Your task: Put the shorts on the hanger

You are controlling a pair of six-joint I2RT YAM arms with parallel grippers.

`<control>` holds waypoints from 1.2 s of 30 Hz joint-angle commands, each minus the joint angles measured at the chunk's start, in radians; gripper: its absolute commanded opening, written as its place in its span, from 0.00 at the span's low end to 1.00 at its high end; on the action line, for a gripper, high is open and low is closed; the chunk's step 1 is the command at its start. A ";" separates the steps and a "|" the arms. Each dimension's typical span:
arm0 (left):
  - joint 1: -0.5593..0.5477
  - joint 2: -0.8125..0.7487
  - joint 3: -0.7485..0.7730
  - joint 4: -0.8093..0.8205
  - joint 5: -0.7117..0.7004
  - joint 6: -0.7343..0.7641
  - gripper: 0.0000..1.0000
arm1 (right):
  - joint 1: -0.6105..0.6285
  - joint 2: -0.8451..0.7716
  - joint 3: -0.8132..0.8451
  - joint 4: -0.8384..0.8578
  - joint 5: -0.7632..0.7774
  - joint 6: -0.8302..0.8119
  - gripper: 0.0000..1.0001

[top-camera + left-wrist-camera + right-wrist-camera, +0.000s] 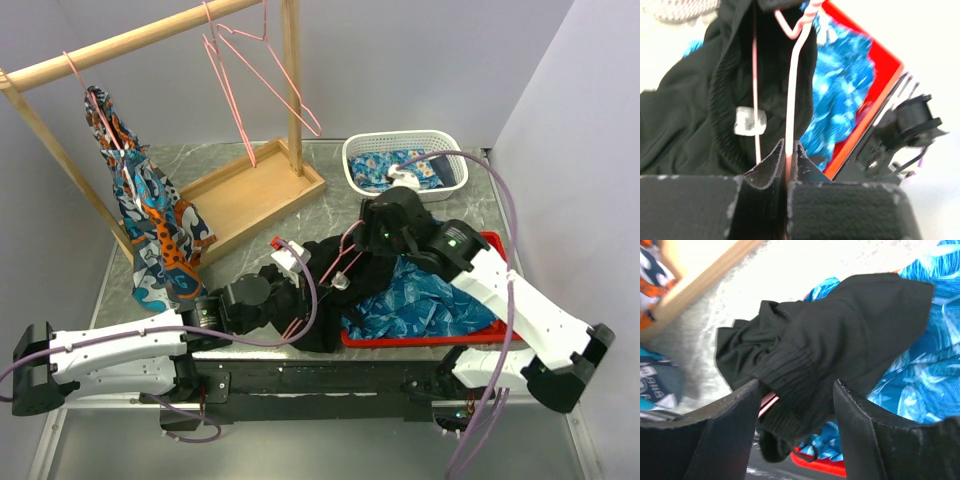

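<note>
The black shorts (pixel 372 270) lie bunched at the left end of the red tray, partly on the table. In the left wrist view the shorts (pixel 685 115) show their ribbed waistband and a pale label (pixel 749 121). My left gripper (pixel 788 150) is shut on a pink wire hanger (pixel 794 90) whose wires run into the waist opening. It also shows in the top view (pixel 340 262). My right gripper (pixel 797 390) is open, with its jaws on either side of the waistband of the shorts (pixel 850 325); a bit of pink wire (pixel 767 402) shows under the fabric.
A red tray (pixel 420 338) holds blue patterned cloth (pixel 425 300). A white basket (pixel 404 162) stands at the back right. A wooden rack (pixel 255 190) at the back left carries an orange-and-blue garment (pixel 150 215) and spare pink hangers (pixel 250 80).
</note>
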 commanded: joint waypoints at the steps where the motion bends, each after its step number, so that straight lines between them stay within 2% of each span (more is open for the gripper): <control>1: -0.017 0.009 -0.004 0.152 -0.106 -0.010 0.01 | -0.105 -0.127 -0.016 -0.002 -0.048 0.085 0.67; 12: -0.057 0.127 0.027 0.190 -0.103 0.040 0.01 | -0.499 -0.151 -0.108 -0.057 -0.324 0.194 0.77; 15: -0.063 0.148 0.031 0.195 -0.099 0.050 0.01 | -0.625 -0.161 -0.170 -0.034 -0.474 0.201 0.78; 17: -0.066 0.160 0.036 0.192 -0.103 0.051 0.01 | -0.681 -0.185 -0.210 0.006 -0.580 0.198 0.78; 21: -0.068 0.159 0.036 0.185 -0.120 0.037 0.01 | -0.683 -0.283 -0.260 0.097 -0.675 0.153 0.78; 23: -0.066 0.150 0.033 0.179 -0.128 0.021 0.01 | -0.682 -0.306 -0.264 0.084 -0.651 0.125 0.79; 27: -0.068 0.147 0.041 0.182 -0.076 -0.004 0.01 | -0.680 -0.322 -0.254 0.020 -0.510 0.072 0.80; 36: -0.066 0.162 0.010 0.259 0.073 -0.019 0.01 | -0.659 -0.282 -0.185 -0.013 -0.387 0.047 0.82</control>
